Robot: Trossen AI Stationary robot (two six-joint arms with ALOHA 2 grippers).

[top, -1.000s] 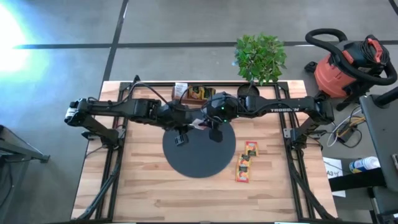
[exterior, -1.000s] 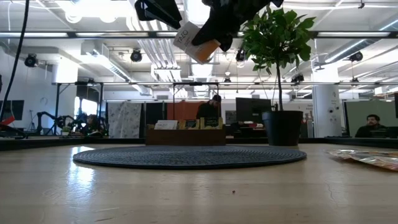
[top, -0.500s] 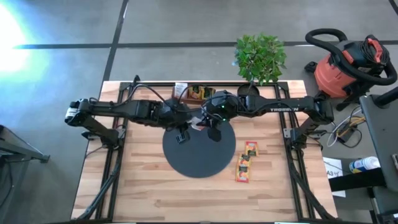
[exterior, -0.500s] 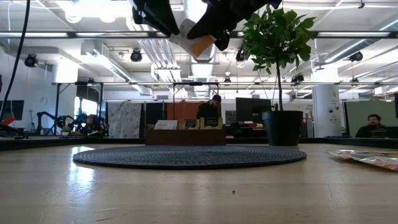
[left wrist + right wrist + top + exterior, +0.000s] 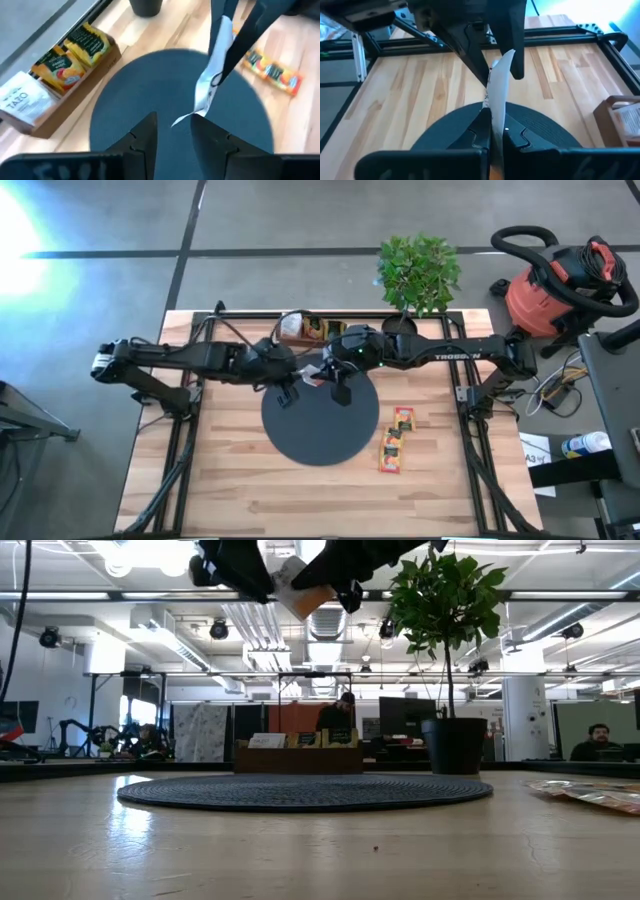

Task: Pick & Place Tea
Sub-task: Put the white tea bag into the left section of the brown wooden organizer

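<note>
The wooden bench (image 5: 230, 480) carries a large round black mat (image 5: 320, 430), with a small wooden box (image 5: 310, 330) of sachets at its far edge near a potted plant (image 5: 418, 272). Above the mat's far rim the two arms meet. The right hand (image 5: 330, 376) is clamped tight on a white-and-orange tea sachet (image 5: 300, 590), held high in the air. The left hand (image 5: 296, 375) faces it, fingers narrowly parted around the sachet's free edge. More sachets (image 5: 394, 442) lie on the bench just beside the mat.

The wooden table (image 5: 230, 480) carries a black mat (image 5: 320, 435), tea sachets (image 5: 395, 445), a box (image 5: 315, 330).
</note>
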